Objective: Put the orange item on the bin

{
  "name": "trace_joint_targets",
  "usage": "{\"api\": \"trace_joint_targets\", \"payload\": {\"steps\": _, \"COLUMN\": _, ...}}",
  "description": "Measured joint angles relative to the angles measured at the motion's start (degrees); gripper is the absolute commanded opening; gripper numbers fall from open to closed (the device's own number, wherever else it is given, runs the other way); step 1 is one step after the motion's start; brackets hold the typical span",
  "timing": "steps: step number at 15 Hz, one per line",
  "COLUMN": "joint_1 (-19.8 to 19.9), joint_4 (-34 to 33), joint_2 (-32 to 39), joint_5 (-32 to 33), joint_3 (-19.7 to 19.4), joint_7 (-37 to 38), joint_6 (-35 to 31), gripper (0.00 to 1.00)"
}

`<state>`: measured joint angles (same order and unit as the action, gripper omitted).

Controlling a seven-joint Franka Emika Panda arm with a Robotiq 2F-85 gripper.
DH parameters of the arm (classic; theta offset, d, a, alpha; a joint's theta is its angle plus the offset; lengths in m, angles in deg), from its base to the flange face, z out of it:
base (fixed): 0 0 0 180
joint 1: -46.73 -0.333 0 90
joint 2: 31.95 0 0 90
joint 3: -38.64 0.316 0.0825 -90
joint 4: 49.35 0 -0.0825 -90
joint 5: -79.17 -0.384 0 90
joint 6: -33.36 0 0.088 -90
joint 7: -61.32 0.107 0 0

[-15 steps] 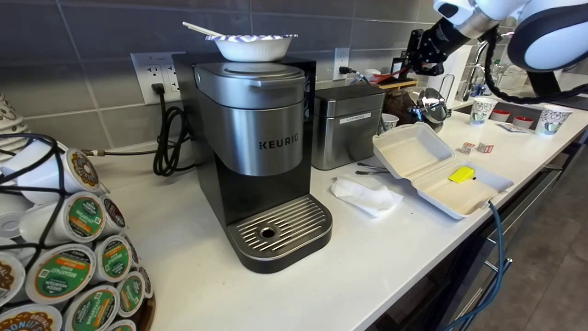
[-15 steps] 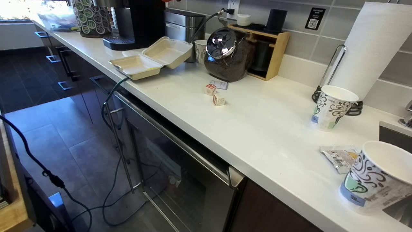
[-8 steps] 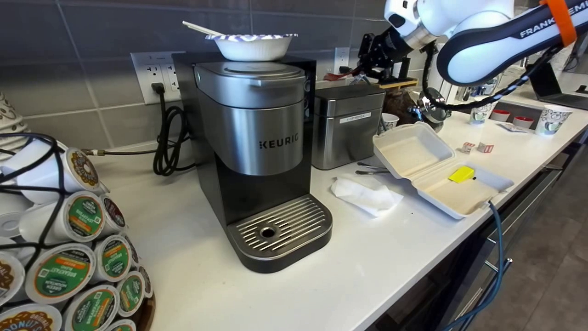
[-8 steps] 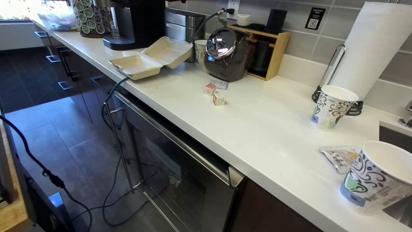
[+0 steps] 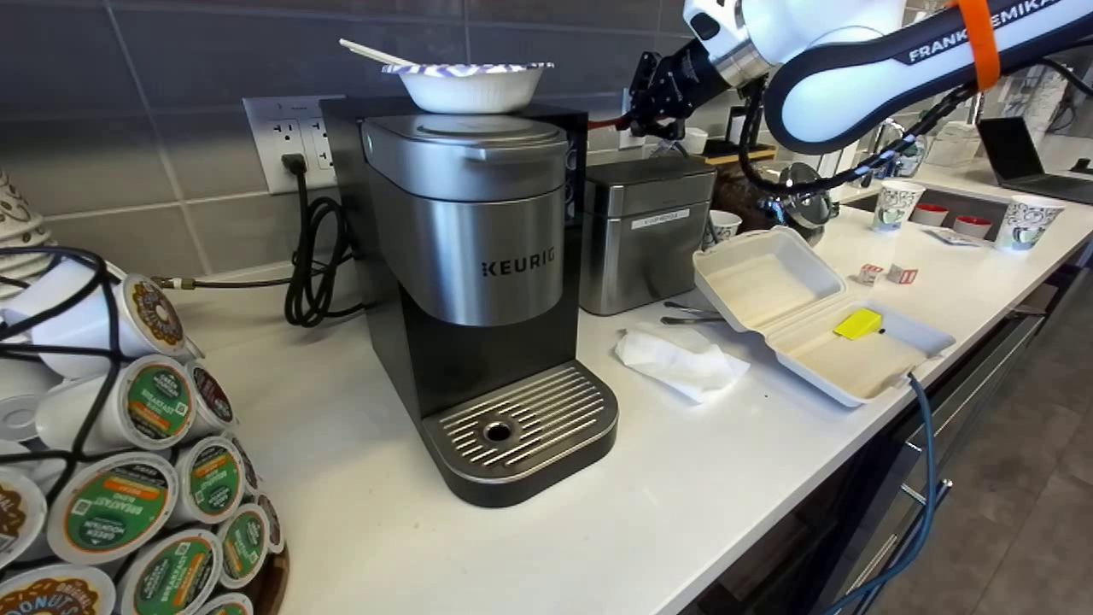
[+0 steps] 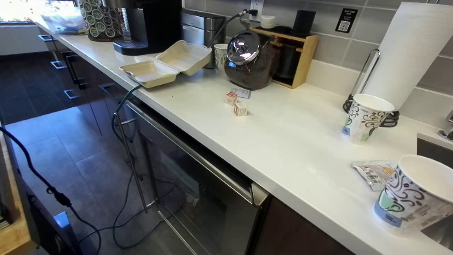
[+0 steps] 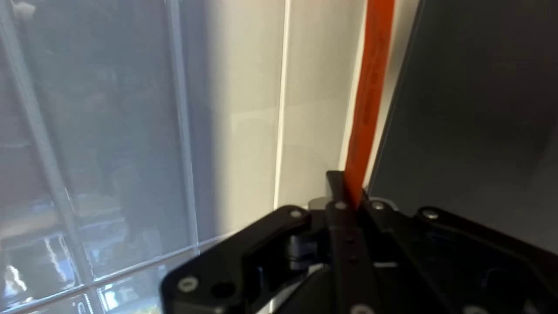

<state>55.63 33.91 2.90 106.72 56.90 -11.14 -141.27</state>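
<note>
In an exterior view, the white arm (image 5: 837,98) stretches high over the counter (image 5: 529,555), and its black gripper (image 5: 634,120) hangs above the steel bin (image 5: 646,256) as I see it — straight over it or farther back, I can't tell. The orange item (image 5: 605,124) pokes out from the gripper's end toward the coffee maker (image 5: 478,265), which has a paper bowl (image 5: 474,91) on top. Lower down, a foam tray (image 5: 811,350) lies open with a yellow piece (image 5: 857,324) in it, and a crumpled napkin (image 5: 680,363) lies between tray and coffee maker.

In an exterior view along the same counter, two lettered blocks (image 6: 240,109) sit just beside each other near a round jar (image 6: 247,76). One paper cup (image 6: 364,120) stands near the towel roll (image 6: 410,53); another paper cup (image 6: 407,202) stands by the sink (image 6: 435,148), a packet (image 6: 370,173) just beside it.

In the wrist view I see the jaws pinching the orange item — it stands out from them as a flat strip and runs past the top edge, the tiled wall (image 7: 109,109) to its left and a dark panel (image 7: 457,109) to its right.
</note>
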Motion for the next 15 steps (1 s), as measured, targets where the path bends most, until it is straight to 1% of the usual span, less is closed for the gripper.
{"api": "trace_joint_targets", "payload": {"steps": 2, "joint_1": 1.0, "joint_4": 0.1, "joint_2": 0.0, "joint_5": 0.0, "joint_3": 1.5, "joint_7": -0.3, "joint_6": 1.8, "gripper": 0.00}}
{"api": "trace_joint_targets", "payload": {"steps": 4, "joint_1": 1.4, "joint_4": 0.1, "joint_2": -0.3, "joint_5": 0.0, "joint_3": 2.5, "joint_7": -0.9, "joint_6": 5.9, "gripper": 0.00}}
{"api": "trace_joint_targets", "payload": {"steps": 6, "joint_1": 1.3, "joint_4": 0.1, "joint_2": -1.1, "joint_5": 0.1, "joint_3": 2.5, "joint_7": -1.0, "joint_6": 11.0, "gripper": 0.00}}
{"api": "trace_joint_targets", "payload": {"steps": 7, "joint_1": 1.2, "joint_4": 0.1, "joint_2": -1.4, "joint_5": 0.1, "joint_3": 2.5, "joint_7": -1.0, "joint_6": 13.0, "gripper": 0.00}}
{"api": "trace_joint_targets", "payload": {"steps": 8, "joint_1": 0.6, "joint_4": 0.1, "joint_2": -1.8, "joint_5": -0.6, "joint_3": 1.6, "joint_7": -1.2, "joint_6": 13.8, "gripper": 0.02}}
{"api": "trace_joint_targets", "payload": {"steps": 9, "joint_1": -0.4, "joint_4": 0.1, "joint_2": -2.1, "joint_5": -1.6, "joint_3": 0.1, "joint_7": -1.7, "joint_6": 14.0, "gripper": 0.27}}
{"api": "trace_joint_targets", "payload": {"steps": 11, "joint_1": -2.1, "joint_4": 0.1, "joint_2": -2.6, "joint_5": -3.2, "joint_3": -2.2, "joint_7": -2.2, "joint_6": 14.1, "gripper": 0.30}}
{"api": "trace_joint_targets", "payload": {"steps": 14, "joint_1": -3.7, "joint_4": 0.1, "joint_2": -3.1, "joint_5": -4.9, "joint_3": -4.1, "joint_7": -2.9, "joint_6": 14.4, "gripper": 0.52}}
{"api": "trace_joint_targets", "payload": {"steps": 15, "joint_1": -4.0, "joint_4": 0.1, "joint_2": -3.3, "joint_5": -5.4, "joint_3": -4.3, "joint_7": -3.2, "joint_6": 14.7, "gripper": 0.61}}
